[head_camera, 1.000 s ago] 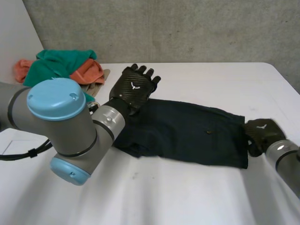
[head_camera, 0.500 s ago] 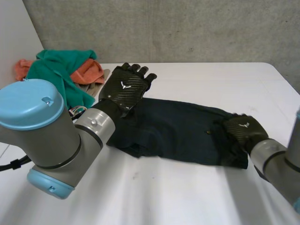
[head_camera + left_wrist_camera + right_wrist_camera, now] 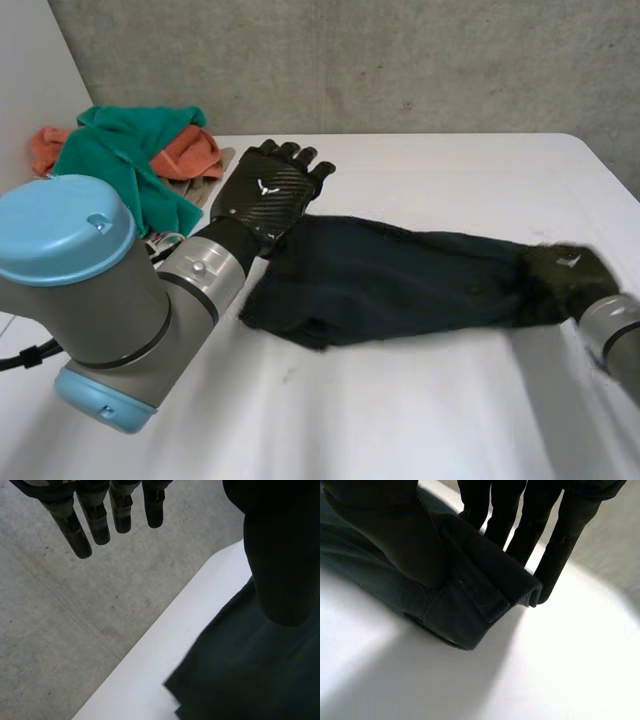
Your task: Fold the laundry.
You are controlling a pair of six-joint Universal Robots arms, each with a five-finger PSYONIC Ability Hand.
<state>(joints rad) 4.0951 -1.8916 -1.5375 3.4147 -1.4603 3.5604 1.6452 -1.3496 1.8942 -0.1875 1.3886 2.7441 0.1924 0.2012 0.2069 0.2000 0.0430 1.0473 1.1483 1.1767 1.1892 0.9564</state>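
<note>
The right hand pinches one end of the dark navy garment between thumb and fingers. It has dragged that end outward, and the cloth on the table has bunched narrower. The left hand, with a white emblem on its back, is straight-fingered over the far corner, with teal-and-orange clothes beyond.

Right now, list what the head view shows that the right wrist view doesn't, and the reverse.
Head view adds: the open left hand over the dark garment at its far left corner, that arm's light-blue cap, and a teal and orange clothes pile behind it. Right wrist view adds: a close look at the garment's thick hem, pinched between the thumb and the fingers. Both show: the right hand gripping the garment's right end, and the white table.
</note>
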